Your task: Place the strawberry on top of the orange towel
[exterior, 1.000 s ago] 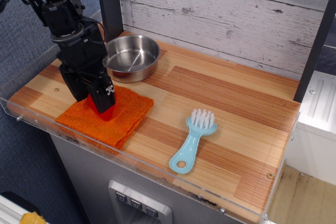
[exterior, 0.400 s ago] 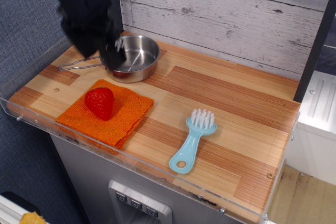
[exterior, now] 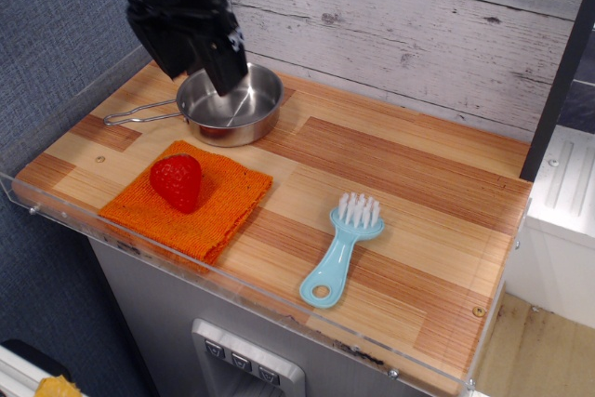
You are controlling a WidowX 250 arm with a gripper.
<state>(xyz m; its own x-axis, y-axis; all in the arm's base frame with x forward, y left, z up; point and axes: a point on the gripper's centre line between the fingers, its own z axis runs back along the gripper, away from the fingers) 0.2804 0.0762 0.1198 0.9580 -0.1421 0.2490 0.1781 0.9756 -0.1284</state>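
Note:
The red strawberry (exterior: 177, 181) lies on the orange towel (exterior: 189, 198) at the front left of the wooden counter, apart from the gripper. My black gripper (exterior: 200, 70) hangs well above the steel pan (exterior: 231, 103), up and behind the towel. Its fingers are open and hold nothing.
The steel pan with a wire handle (exterior: 139, 117) sits behind the towel. A light blue brush (exterior: 341, 250) lies at the front middle. A clear acrylic rim (exterior: 242, 290) lines the counter's front edge. A plank wall stands behind.
The gripper let go of the strawberry on the towel, rose, and moved back over the pan. The strawberry stays on the towel.

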